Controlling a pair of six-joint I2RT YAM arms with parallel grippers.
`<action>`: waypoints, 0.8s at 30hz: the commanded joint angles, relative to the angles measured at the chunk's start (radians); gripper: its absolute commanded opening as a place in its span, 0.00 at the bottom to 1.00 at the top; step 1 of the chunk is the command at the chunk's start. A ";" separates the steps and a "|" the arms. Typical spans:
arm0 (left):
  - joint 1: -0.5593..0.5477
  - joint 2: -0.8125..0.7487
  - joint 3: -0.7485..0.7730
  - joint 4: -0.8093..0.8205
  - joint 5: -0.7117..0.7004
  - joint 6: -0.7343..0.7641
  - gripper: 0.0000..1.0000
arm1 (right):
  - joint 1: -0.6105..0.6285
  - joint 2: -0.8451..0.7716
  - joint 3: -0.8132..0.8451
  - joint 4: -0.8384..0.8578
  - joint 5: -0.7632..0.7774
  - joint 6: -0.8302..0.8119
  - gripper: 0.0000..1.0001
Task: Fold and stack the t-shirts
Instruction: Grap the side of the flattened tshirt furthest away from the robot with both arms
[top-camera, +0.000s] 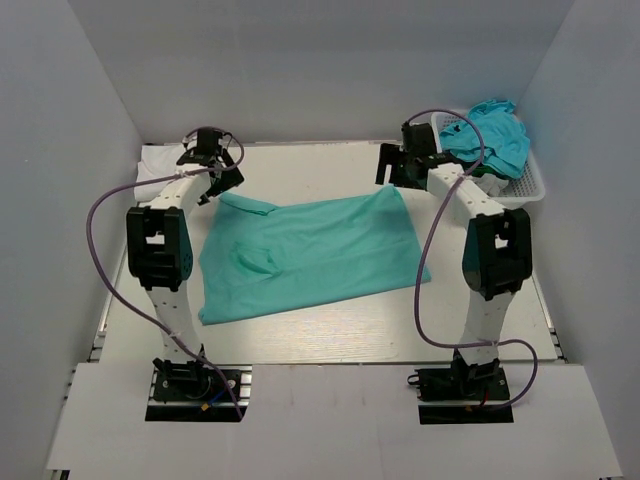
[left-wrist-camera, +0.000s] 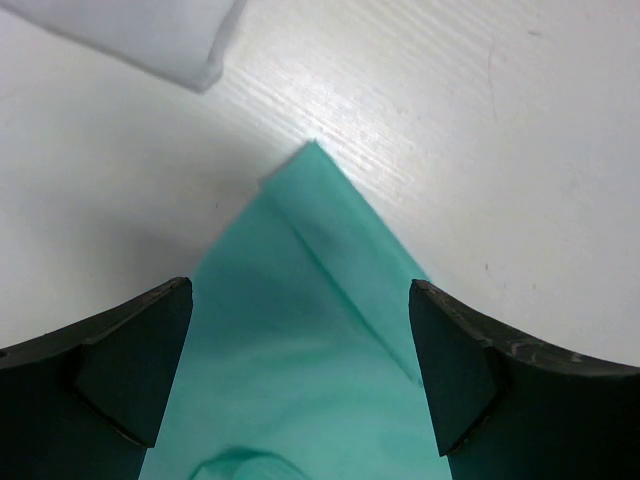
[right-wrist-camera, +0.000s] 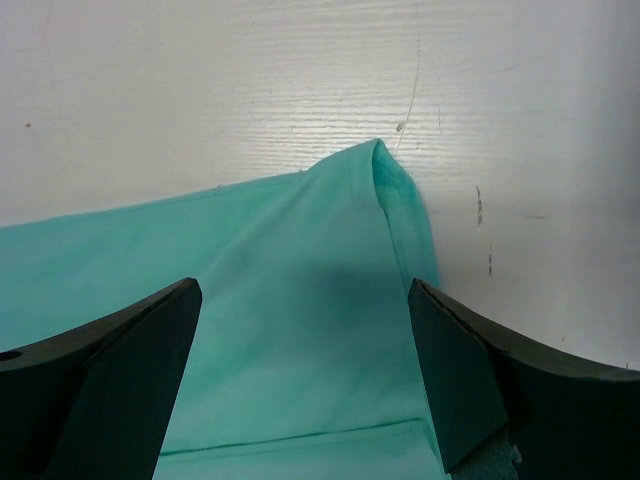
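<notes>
**Mint t-shirt (top-camera: 310, 255) laid flat, both grippers released above its far corners**

The mint t-shirt is spread across the middle of the desk (top-camera: 330, 335). Its lower hem is turned toward the right, and a small wrinkle is seen left of its centre. Toward the far edge, the left gripper (left-wrist-camera: 300, 300) is held over the shirt's far-left corner. Its fingers are set wide apart, with the folded point of cloth seen between them and nothing clamped. The right gripper (right-wrist-camera: 305, 300) is likewise held unclenched over the far-right corner, where the fabric is bunched into a small raised peak. Neither gripper's fingertips touch the cloth. A white t-shirt (top-camera: 155, 160) is seen folded at the far-left corner of the desk, just beyond the left gripper. At the far-right corner, turquoise t-shirts (top-camera: 490, 135) are heaped in a white lattice basket (top-camera: 525, 190), just beside the right arm.
</notes>
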 joint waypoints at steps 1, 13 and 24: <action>0.004 0.052 0.081 0.015 -0.013 0.057 1.00 | -0.006 0.048 0.106 -0.056 0.022 -0.024 0.90; 0.032 0.187 0.112 0.069 0.017 0.039 0.76 | -0.011 0.149 0.180 -0.105 0.008 -0.026 0.90; 0.062 0.242 0.147 0.107 0.048 0.039 0.50 | -0.014 0.152 0.166 -0.124 0.021 -0.029 0.90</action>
